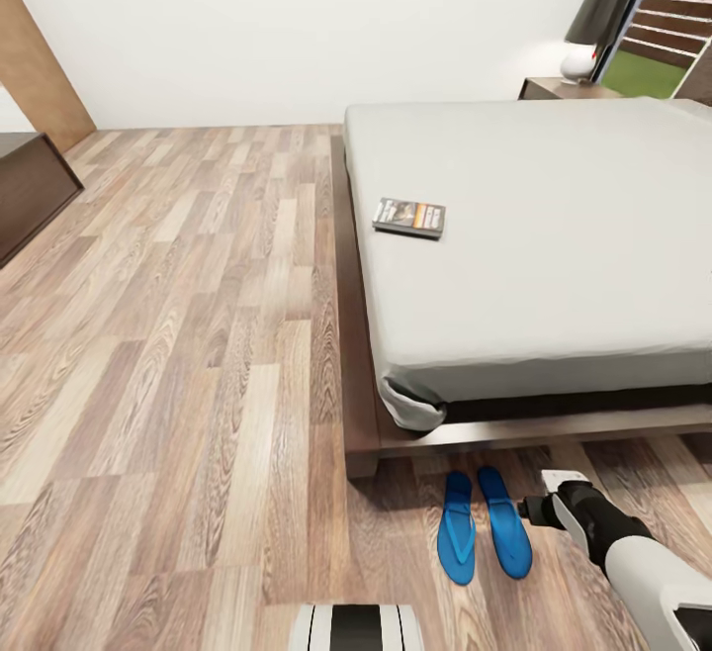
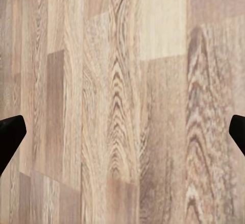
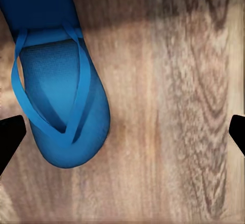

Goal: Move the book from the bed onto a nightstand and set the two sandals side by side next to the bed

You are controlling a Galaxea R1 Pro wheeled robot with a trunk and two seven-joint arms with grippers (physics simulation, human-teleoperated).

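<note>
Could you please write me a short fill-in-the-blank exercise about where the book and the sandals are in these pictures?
1. The book lies on the ____ of the bed.
2. The two sandals lie side by side on the ____ at the side of the bed.
3. The colour of the sandals is ____.
4. In the right wrist view, the right gripper hangs over one sandal with its fingers ____.

Missing words: mattress; floor; blue; open
</note>
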